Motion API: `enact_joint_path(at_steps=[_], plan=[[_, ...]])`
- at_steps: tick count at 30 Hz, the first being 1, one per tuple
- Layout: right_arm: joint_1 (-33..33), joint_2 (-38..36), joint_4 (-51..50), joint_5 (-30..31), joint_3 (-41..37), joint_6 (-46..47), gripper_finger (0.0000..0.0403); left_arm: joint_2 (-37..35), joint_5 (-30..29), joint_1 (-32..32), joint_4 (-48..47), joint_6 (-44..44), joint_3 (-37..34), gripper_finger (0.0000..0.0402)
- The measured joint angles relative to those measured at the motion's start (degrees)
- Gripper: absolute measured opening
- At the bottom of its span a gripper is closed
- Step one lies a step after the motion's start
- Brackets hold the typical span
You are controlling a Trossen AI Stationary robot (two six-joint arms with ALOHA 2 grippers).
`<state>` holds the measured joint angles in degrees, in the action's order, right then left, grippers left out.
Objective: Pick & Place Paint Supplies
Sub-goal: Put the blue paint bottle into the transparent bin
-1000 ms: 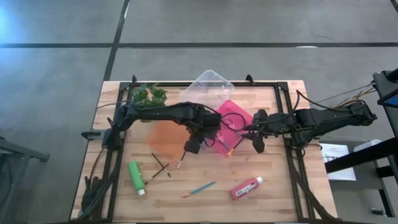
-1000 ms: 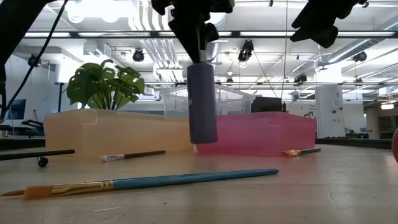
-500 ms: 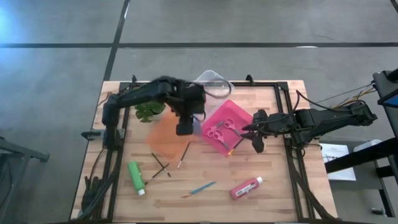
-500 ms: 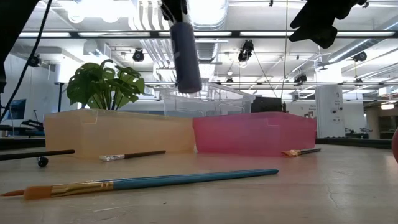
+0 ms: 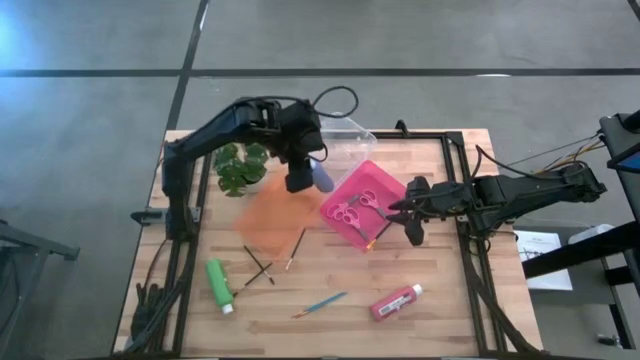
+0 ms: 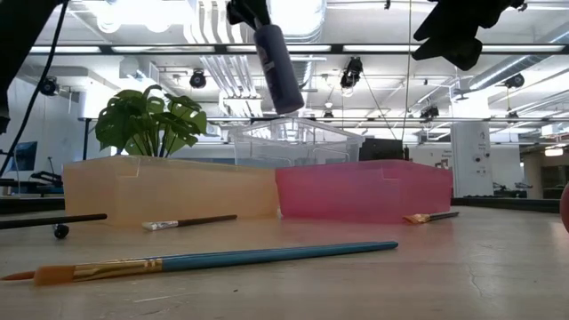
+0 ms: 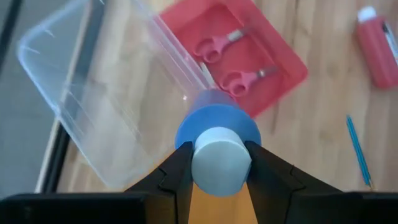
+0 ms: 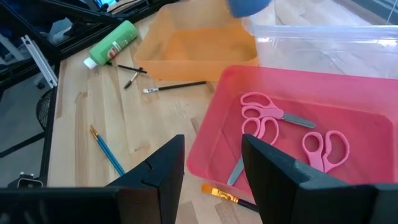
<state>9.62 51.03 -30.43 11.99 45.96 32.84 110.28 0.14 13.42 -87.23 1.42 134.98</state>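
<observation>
My left gripper is shut on a blue-purple paint bottle with a white cap, held high near the clear tray and the orange tray. In the low view the bottle hangs tilted above the trays. Three pink-handled scissors lie flat in the pink tray. A green bottle, a red bottle and thin brushes lie on the table. My right gripper is open above the table, at the pink tray's right edge. My left gripper pinches the bottle's white cap between its two fingers, one on each side. The fingers slant downward from above. The bottle hangs below them, lifted clear of the table and trays, its bottom end tilted toward the table's right.
A leafy plant stands at the far left beside the orange tray. A blue-handled brush lies near the front edge, and two crossed dark brushes lie by the green bottle. Bare wood lies between the trays and the front edge.
My left gripper has risen and gone toward the table's far edge, rolling as it went, still shut on the bottle. The bottle hung upright at tray height in front of the trays; now it hangs higher, tilted, above them.
</observation>
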Motion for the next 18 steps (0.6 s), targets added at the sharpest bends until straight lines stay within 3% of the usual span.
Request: enact_joint_path(at_steps=[12, 18], plan=[[0.0, 0.0, 0.1, 0.0, -0.1, 0.1, 0.0157, 0.4, -0.6, 9.6, 11.2, -1.3, -1.6, 0.0124], [0.0, 0.0, 0.2, 0.1, -0.2, 0.5, 0.0157, 4.8, -0.5, 13.1, 14.3, 1.3, -2.5, 0.0124]])
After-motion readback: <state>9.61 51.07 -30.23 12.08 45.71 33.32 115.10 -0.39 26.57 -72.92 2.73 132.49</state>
